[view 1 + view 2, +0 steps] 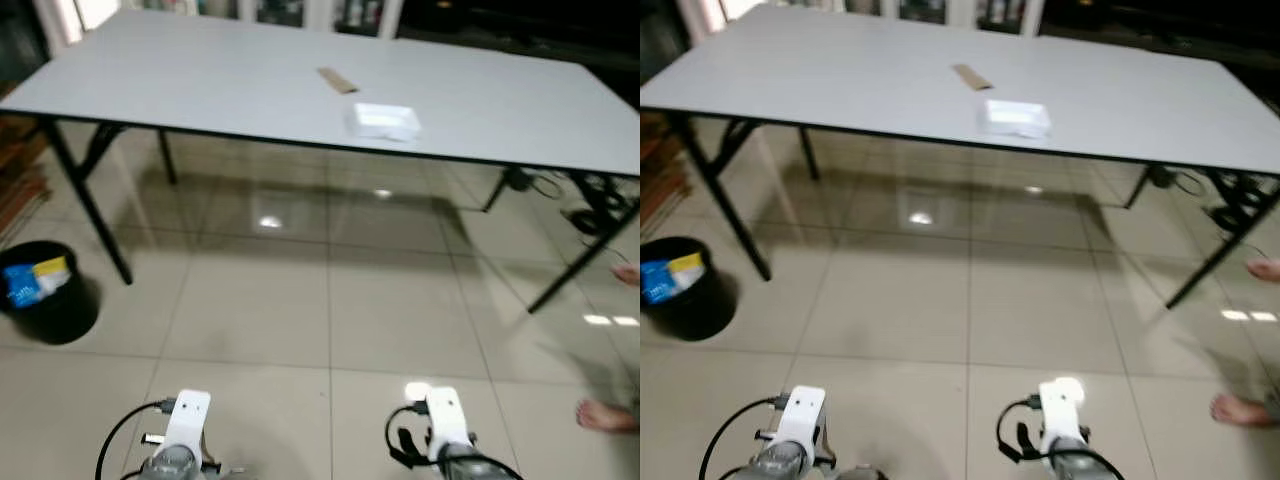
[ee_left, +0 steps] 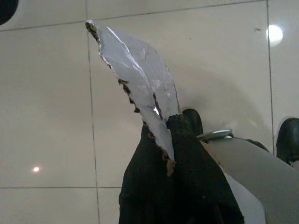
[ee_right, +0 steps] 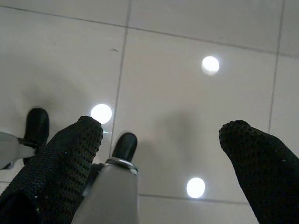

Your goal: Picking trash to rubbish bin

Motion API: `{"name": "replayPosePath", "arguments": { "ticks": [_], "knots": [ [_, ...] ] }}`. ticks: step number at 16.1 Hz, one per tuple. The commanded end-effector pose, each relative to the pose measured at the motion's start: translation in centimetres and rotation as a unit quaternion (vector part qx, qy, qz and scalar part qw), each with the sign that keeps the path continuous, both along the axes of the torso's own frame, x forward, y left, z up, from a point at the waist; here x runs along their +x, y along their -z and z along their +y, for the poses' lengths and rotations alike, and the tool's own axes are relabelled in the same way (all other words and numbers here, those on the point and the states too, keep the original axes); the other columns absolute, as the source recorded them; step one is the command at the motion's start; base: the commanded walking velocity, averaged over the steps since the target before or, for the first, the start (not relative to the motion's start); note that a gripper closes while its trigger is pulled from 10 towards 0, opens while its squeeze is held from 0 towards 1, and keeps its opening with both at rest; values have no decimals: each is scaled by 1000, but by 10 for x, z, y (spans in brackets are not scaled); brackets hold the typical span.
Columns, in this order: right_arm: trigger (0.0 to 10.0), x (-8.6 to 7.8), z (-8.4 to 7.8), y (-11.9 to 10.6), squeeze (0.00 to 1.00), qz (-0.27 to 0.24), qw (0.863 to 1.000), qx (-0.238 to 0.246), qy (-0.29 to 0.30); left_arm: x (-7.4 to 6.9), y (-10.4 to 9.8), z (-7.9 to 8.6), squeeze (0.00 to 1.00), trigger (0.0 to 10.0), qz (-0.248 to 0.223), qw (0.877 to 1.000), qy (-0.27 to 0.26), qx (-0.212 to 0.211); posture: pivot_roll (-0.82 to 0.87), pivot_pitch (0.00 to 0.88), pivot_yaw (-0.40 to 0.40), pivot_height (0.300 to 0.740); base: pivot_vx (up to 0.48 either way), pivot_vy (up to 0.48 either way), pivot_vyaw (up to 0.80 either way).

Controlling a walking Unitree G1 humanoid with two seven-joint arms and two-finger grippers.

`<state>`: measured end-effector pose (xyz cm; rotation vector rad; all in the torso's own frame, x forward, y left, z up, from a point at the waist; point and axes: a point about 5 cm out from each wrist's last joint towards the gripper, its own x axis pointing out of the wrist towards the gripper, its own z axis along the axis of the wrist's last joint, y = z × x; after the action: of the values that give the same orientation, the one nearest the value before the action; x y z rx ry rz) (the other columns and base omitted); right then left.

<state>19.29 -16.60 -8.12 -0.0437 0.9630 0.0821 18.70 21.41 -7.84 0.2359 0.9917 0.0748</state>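
Tiled floor (image 1: 330,330) separates me from the bin (image 1: 45,292), so I'd keep the left end effector (image 2: 170,135) clenched on its torn scrap (image 2: 133,70), the right end effector (image 3: 163,154) released, and release only directly above the rim.

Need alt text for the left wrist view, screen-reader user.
The left gripper, its two black fingers shut, pinches a torn strip of silvery foil-like trash that sticks out beyond the fingertips. Behind it is glossy beige tiled floor with light reflections.
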Motion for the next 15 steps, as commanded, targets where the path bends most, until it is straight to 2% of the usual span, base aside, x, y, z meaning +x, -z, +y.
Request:
{"name": "replayPosePath", "arguments": {
  "ticks": [1, 3, 6, 15],
  "knots": [
    [10000, -3, -4, 1, 0, 5, 1000, -7, -1, 0, 1, -6, 0, 10000, -2, 1000, 8, -3, 10, 38, -93, 740, 0, 0, 800],
    [10000, -1, -1, 1, 0, 3, 1000, -3, -5, -3, 3, -6, 0, 10000, 7, 1000, 5, 1, 12, 32, -92, 740, 0, 0, 800],
    [10000, -1, 0, 1, 0, 3, 1000, -1, -3, -4, 3, -5, 0, 10000, 12, 1000, 13, 7, 14, 19, -87, 740, 0, 480, 800],
    [10000, -5, 0, 3, 0, 9, 1000, -3, -9, -5, 4, -6, 0, 10000, 19, 999, 27, 17, 19, 0, -86, 740, 0, 0, 800]
  ]
}}
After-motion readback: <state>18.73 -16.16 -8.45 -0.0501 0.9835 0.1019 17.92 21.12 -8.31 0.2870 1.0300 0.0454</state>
